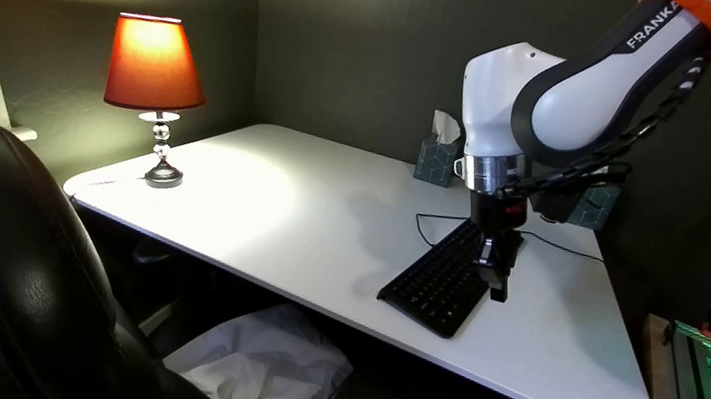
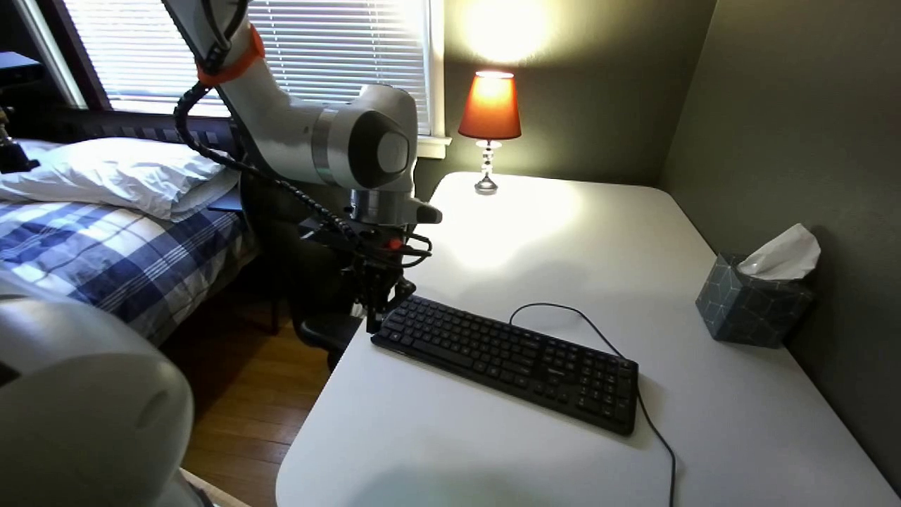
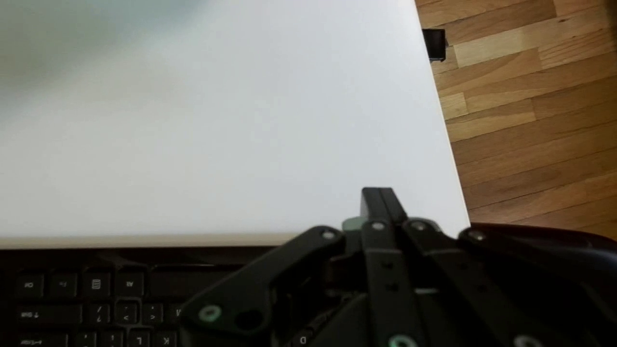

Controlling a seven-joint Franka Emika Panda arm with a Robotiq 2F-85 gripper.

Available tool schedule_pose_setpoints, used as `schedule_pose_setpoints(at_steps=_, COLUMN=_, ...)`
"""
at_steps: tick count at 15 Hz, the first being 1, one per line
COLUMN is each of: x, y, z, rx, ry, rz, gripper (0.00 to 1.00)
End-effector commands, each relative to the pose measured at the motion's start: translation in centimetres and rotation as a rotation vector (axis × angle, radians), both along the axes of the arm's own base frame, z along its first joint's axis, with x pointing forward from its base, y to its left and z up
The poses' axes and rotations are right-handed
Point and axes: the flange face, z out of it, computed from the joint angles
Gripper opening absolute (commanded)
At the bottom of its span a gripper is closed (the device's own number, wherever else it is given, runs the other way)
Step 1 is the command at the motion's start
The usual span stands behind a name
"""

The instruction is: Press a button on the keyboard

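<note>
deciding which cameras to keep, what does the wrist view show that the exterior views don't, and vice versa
Only the wrist view: a readable Shift label and, clearly, the fingertips closed together.

Only the exterior views: the lit lamp and a tissue box, in both exterior views.

Shared: the keyboard, white desk and gripper.

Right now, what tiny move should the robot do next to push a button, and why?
Probably a small sideways nudge, bringing the gripper over the keyboard rather than straight down. In the wrist view, its closed fingertips show against the white tabletop, past the edge beside the keys, so pressing down from here might miss them.
</note>
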Motion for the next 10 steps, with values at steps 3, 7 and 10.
schedule_pose_setpoints(at_steps=3, x=0.2, y=0.0, z=-0.6, rx=0.003, ry=0.015, rz=0.01, gripper=0.01)
schedule_pose_setpoints(at_steps=7, x=0.8, y=0.0, z=-1.2, rx=0.01, ry=0.021, rz=0.01, gripper=0.0)
schedule_pose_setpoints(at_steps=10, x=1.5, y=0.2, z=-1.5, rx=0.01, ry=0.013, rz=0.013, gripper=0.0)
